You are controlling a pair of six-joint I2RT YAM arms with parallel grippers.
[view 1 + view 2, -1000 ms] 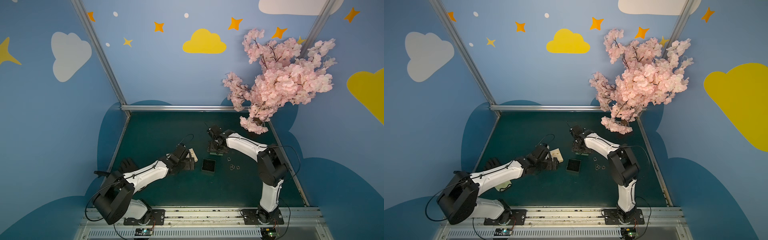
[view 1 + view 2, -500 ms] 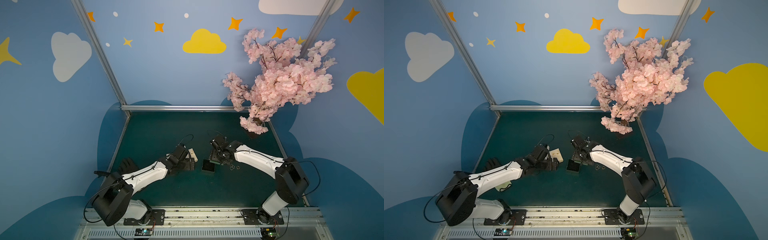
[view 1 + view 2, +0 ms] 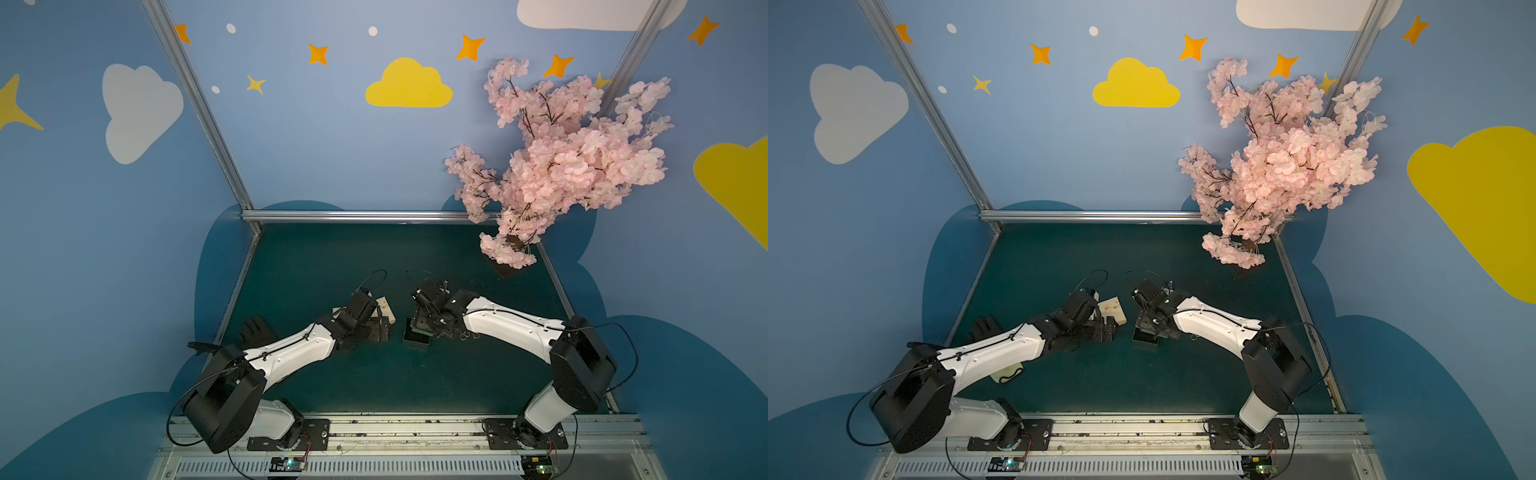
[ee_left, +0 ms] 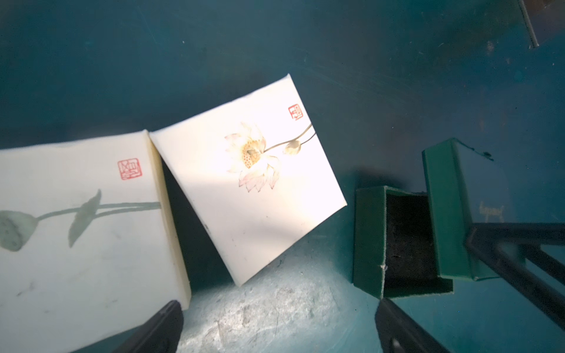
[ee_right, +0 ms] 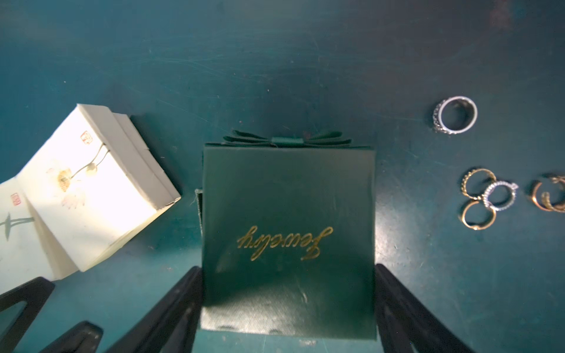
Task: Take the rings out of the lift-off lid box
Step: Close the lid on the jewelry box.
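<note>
The lift-off lid box's open dark green base [image 4: 367, 238] sits mid-mat, showing in both top views [image 3: 417, 336] [image 3: 1145, 337]; its dark inside shows no rings. Its green lid [image 5: 287, 198], lettered "Jewelry" in gold, is clamped between the fingers of my right gripper [image 5: 287, 269], partly over the base's far edge [image 4: 446, 207]. Several rings lie loose on the mat just right of the box: a silver band [image 5: 455, 114], a touching cluster [image 5: 486, 198], and a gold pair [image 5: 548, 195]. My left gripper [image 4: 278, 305] hangs open over bare mat.
Two white flower-printed boxes [image 4: 250, 174] [image 4: 79, 232] lie left of the green base, by my left gripper [image 3: 382, 328]. A black glove [image 3: 255, 332] lies near the left wall. A pink blossom tree [image 3: 561, 166] overhangs the back right corner.
My right arm has come forward from the back of the mat with the lid, and now sits over the green base. The left arm has stayed put.
</note>
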